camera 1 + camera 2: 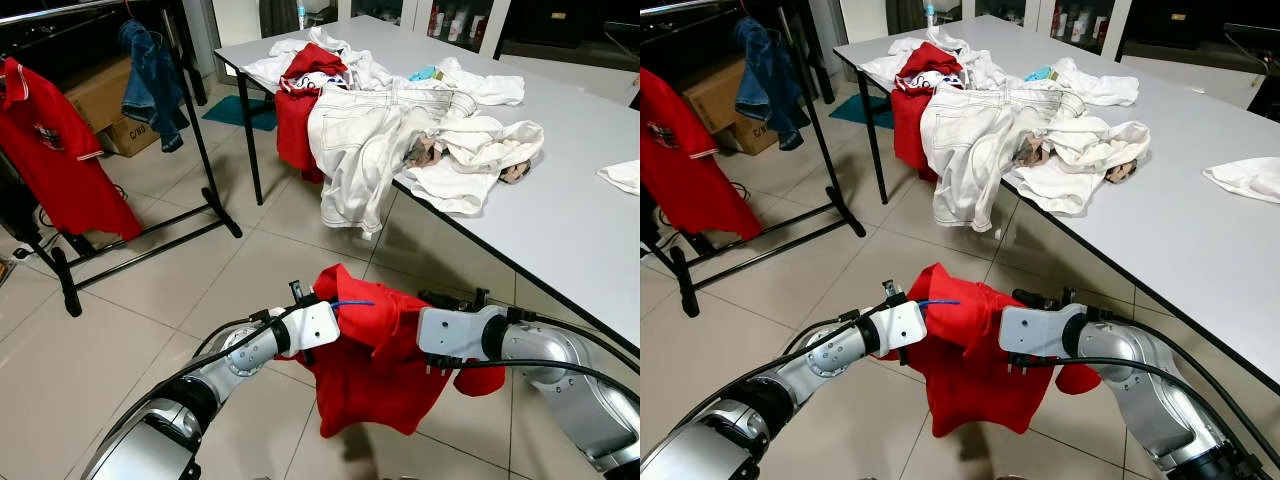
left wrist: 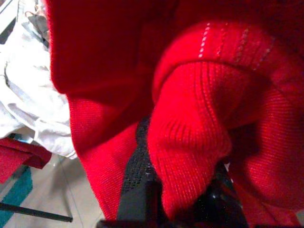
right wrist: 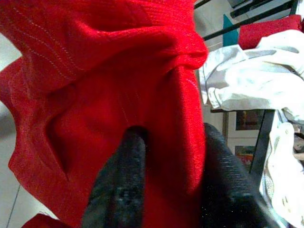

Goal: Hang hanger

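Observation:
A red knitted shirt (image 1: 375, 370) hangs low over the tiled floor between my two arms. A thin blue hanger hook (image 1: 352, 302) pokes out of its top beside my left wrist. My left gripper (image 2: 180, 166) is shut on a bunched fold of the shirt, with one black finger (image 2: 137, 175) showing under the cloth. My right gripper (image 3: 171, 166) is open around another fold from the opposite side, which lies between its black fingers (image 3: 121, 185). The rest of the hanger is hidden inside the shirt. The black clothes rack (image 1: 205, 150) stands at the far left.
The rack holds a red polo (image 1: 55, 150) and a denim jacket (image 1: 150, 80); a cardboard box (image 1: 100, 95) sits behind it. A grey table (image 1: 560, 210) on the right carries a pile of white and red clothes (image 1: 390, 130), some hanging over its edge.

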### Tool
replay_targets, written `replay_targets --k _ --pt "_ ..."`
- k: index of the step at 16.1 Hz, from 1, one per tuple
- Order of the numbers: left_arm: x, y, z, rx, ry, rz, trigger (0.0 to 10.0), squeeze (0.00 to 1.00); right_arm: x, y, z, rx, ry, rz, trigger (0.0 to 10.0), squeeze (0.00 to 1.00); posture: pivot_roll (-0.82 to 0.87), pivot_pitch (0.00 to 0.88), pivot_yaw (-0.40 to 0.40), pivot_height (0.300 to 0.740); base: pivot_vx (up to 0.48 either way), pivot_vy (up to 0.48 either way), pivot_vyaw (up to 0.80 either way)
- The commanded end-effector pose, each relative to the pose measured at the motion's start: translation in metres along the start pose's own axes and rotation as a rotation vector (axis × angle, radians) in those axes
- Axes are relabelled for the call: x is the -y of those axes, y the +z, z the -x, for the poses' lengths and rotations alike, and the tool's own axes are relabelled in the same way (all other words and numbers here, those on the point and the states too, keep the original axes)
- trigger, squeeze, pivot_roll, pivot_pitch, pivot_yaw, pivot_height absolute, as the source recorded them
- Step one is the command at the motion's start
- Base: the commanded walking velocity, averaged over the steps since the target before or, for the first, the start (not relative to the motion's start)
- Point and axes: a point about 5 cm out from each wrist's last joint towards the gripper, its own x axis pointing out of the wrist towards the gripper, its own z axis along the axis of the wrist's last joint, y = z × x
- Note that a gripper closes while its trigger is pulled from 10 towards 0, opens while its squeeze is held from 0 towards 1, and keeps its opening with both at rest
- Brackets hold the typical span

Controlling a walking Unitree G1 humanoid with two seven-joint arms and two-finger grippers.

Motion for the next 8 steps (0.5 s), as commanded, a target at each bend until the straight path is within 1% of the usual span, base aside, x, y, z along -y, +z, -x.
replay_targets --k 1,5,8 --pt "-0.005 0.007 -0.002 0.039 0.017 -0.034 10.0 0.0 0.003 0.0 -0.001 -0.004 -0.008 0.01 0.0 0.0 -0.16 0.0 0.046 0.74 0.0 0.0 0.0" --pt "-0.005 0.007 -0.002 0.042 0.017 -0.04 10.0 0.0 0.008 -0.001 -0.001 -0.014 -0.05 0.009 0.0 0.0 -0.16 0.0 0.044 0.74 0.0 0.0 0.0" --pt "-0.003 0.008 -0.003 0.047 0.013 -0.043 10.0 0.0 0.015 -0.001 -0.003 -0.018 -0.134 -0.007 0.0 0.0 -0.15 0.0 0.044 0.74 0.0 0.0 0.0"
